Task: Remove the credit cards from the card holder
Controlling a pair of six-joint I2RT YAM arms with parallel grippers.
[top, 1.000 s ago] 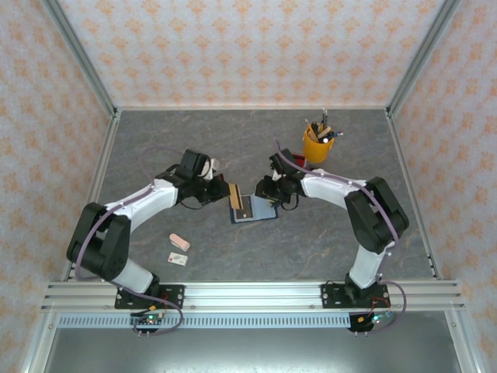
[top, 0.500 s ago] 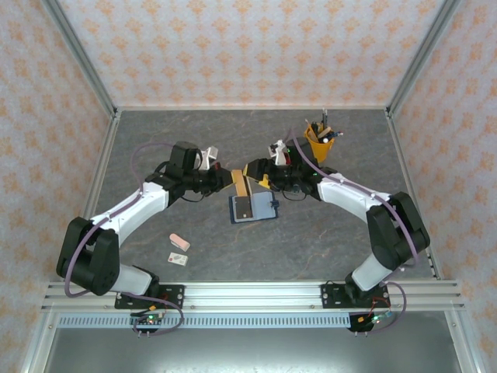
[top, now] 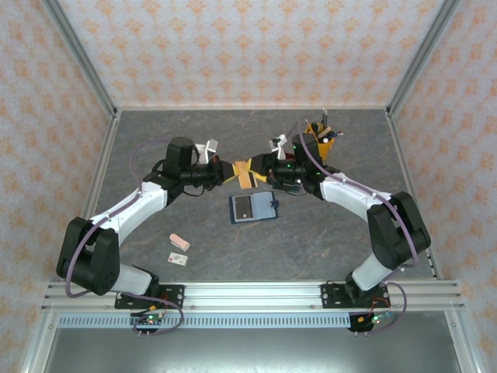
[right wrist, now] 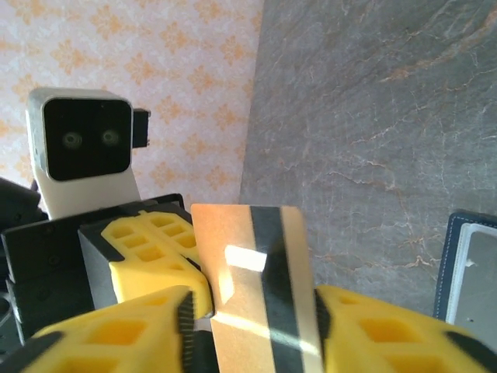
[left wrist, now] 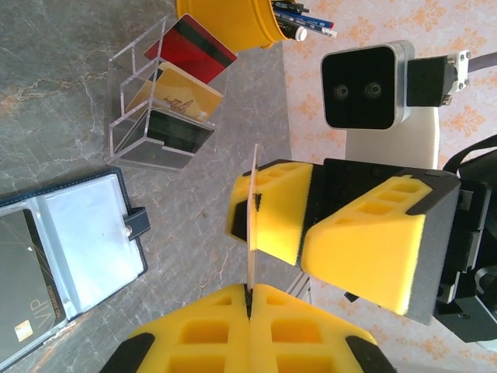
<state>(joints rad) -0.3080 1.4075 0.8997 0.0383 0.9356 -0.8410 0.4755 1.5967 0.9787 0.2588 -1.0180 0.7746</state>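
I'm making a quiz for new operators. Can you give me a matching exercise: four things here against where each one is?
Things:
1. orange card
2. wallet
3. pink eraser
4. yellow cup

Places:
A. lying open in the middle
B. far right, pens inside
C. held up in the air
D. near left, beside a small white card

Pairs: 1-C, 2-A, 3-D, 4-B

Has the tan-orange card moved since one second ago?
Yes. The tan-orange card went away from the card holder, toward the back wall.
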